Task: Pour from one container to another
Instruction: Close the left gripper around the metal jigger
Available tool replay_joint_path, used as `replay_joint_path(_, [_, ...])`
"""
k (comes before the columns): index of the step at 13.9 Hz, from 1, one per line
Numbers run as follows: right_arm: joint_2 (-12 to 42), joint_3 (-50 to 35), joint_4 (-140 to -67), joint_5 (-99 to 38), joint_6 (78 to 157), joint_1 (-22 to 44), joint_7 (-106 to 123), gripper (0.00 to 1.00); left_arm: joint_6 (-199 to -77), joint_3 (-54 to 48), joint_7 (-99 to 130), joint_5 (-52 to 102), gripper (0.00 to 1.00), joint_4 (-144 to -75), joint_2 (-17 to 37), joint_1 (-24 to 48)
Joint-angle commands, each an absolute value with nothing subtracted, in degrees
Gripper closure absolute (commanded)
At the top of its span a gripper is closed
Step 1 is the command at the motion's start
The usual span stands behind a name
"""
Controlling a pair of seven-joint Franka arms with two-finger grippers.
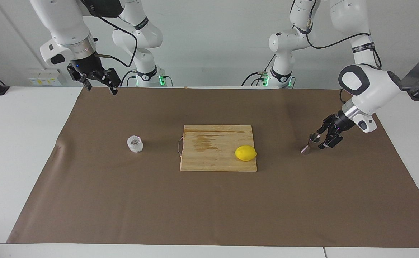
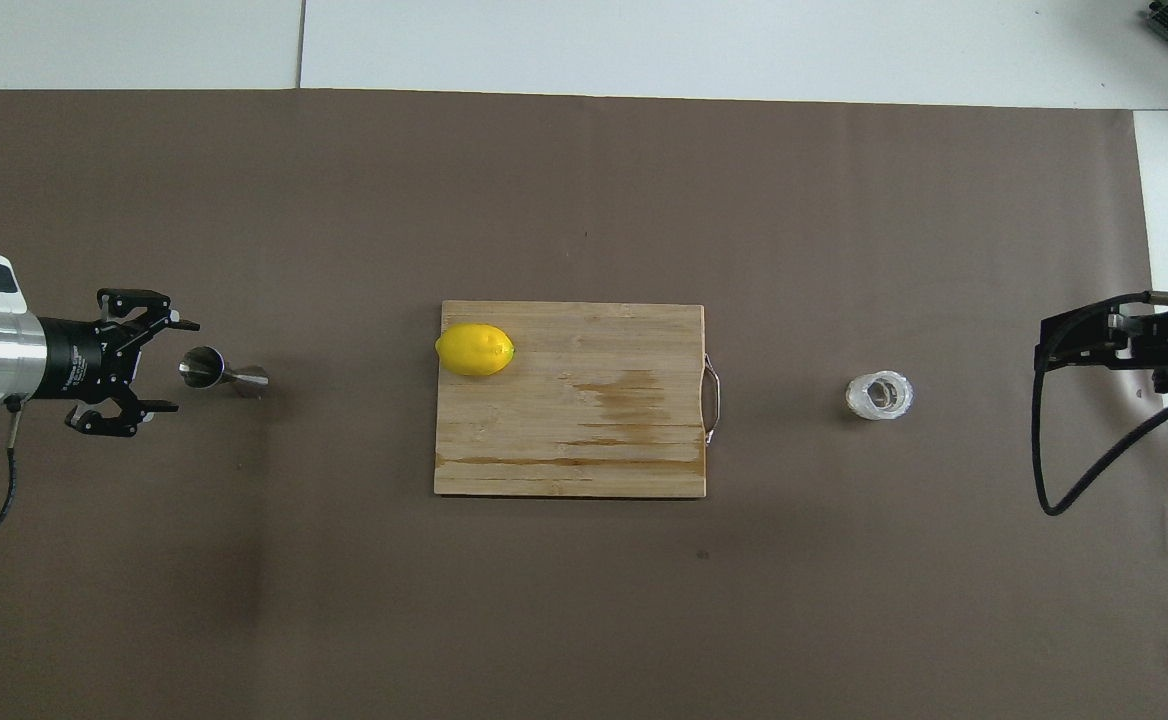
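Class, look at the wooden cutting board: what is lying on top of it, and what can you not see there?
A yellow lemon lies on the cutting board, at its corner toward the left arm's end. Darker stains mark the bare wood. What lies under the board is covered.
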State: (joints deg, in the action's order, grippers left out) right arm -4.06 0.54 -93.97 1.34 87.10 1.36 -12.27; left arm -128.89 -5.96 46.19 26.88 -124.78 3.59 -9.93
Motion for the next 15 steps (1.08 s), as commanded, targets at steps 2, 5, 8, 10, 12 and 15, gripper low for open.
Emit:
replay_joint_path(2, [-4.66, 0.26, -94.92, 0.53, 87.8, 0.79, -12.83, 0.0, -131.04, -5.45, 47.11, 27.95, 0.0, -126.82, 3.16, -8.88])
replay_joint_path(5, [-4.66, 0.26, -94.92, 0.53, 87.8, 0.79, -12.83, 0.0, -131.66, -5.45, 48.77, 27.95, 0.0, -126.91, 3.16, -8.44])
replay_joint_path(8, [-4.66, 0.35, -94.92, 0.53, 87.8, 0.79, -12.83, 0.0, -133.42, -5.45, 51.85, 27.95, 0.0, -127.88, 3.08, -7.38])
replay_joint_path(10, [-4.66, 0.35, -94.92, 0.53, 87.8, 0.79, -12.83, 0.0, -133.16, -5.45, 52.03, 27.95, 0.0, -127.79, 3.08, -7.47])
replay_joint_path(12, [-4.66, 0.26, -94.92, 0.53, 87.8, 0.79, -12.75, 0.0, -132.28, -5.45, 52.12, 27.95, 0.0, -127.71, 2.99, -7.47])
replay_joint_path(15, [-4.66, 0.26, -94.92, 0.53, 87.8, 0.79, -12.83, 0.0, -131.4, -5.36, 52.38, 27.95, 0.0, -127.18, 2.99, -7.47])
